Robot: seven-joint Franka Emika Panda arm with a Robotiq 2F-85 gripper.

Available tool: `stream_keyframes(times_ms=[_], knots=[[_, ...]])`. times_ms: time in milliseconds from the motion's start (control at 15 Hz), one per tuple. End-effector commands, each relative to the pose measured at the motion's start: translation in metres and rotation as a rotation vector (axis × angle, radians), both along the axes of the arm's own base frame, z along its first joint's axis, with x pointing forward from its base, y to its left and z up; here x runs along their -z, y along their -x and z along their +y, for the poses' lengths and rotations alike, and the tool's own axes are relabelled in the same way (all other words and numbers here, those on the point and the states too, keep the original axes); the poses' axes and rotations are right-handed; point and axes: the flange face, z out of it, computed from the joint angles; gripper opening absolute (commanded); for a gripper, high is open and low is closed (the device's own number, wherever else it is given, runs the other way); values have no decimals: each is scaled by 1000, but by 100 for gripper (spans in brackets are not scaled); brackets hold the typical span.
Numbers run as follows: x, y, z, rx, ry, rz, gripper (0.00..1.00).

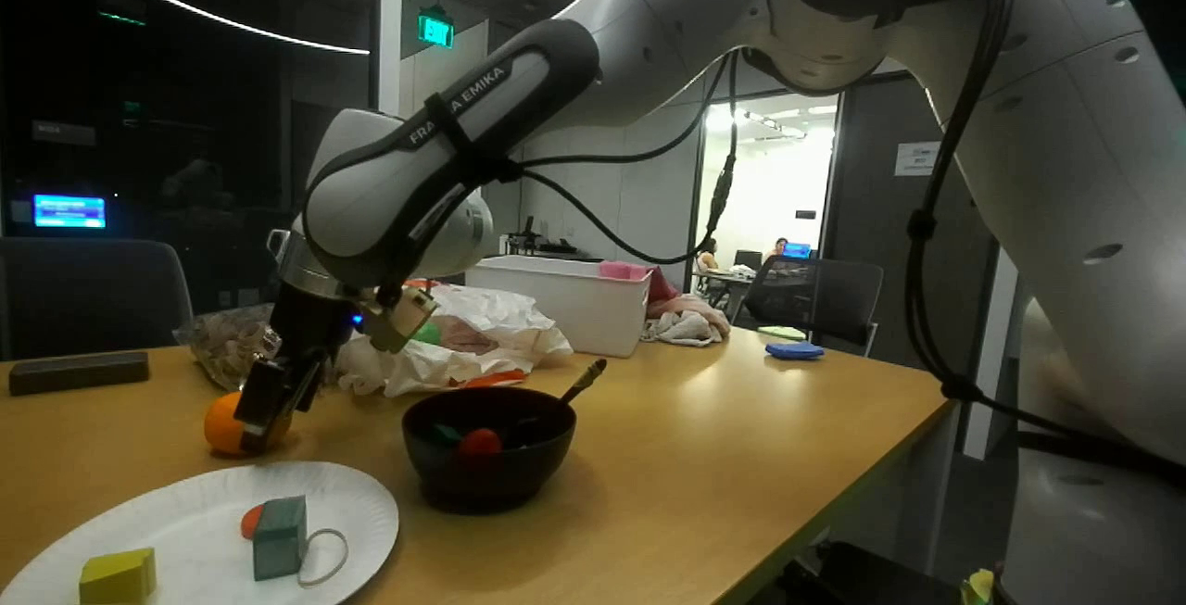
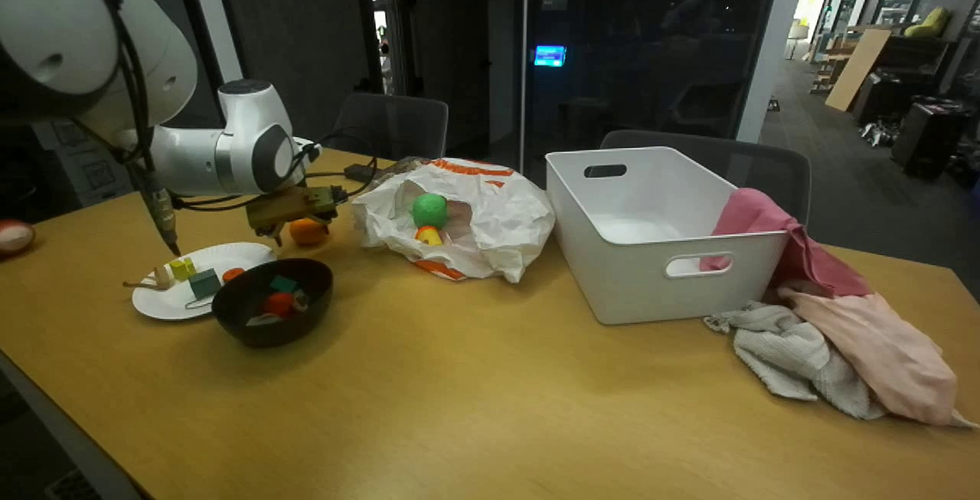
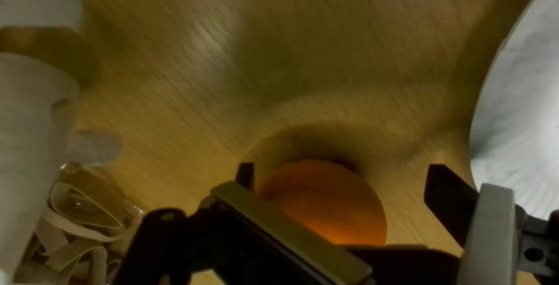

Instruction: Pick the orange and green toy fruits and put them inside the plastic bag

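The orange toy fruit [image 1: 222, 425] rests on the table beside the paper plate; it also shows in an exterior view [image 2: 308, 232] and the wrist view [image 3: 327, 202]. My gripper [image 3: 341, 178] is open and lowered around the orange. One finger is close at its left side, with a gap on the right. In an exterior view the gripper [image 1: 273, 415] partly covers the orange. The white plastic bag [image 2: 505, 217] with orange print lies on its side, also visible in an exterior view [image 1: 505, 313]. The green round toy [image 2: 429, 210] sits in its mouth, above a yellow and orange toy [image 2: 429, 236].
The paper plate [image 1: 361, 498] holds blocks close to the gripper. A dark bowl [image 2: 283, 331] with a spoon and toys stands near. A clear bag of beige strips [image 1: 227, 336] lies behind the orange. A white bin [image 2: 651, 285] with cloths stands beyond the white bag.
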Motion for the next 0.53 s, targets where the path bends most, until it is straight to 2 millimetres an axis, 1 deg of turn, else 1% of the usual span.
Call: stream_keyframes(times_ms=[0, 267, 333, 400, 467], knots=[[1, -13, 9, -59, 14, -84, 100], [5, -18, 12, -76, 1, -130, 100], [5, -18, 12, -77, -5, -134, 75], [6, -18, 13, -76, -10, -138, 75], [5, -18, 12, -69, -6, -140, 66]])
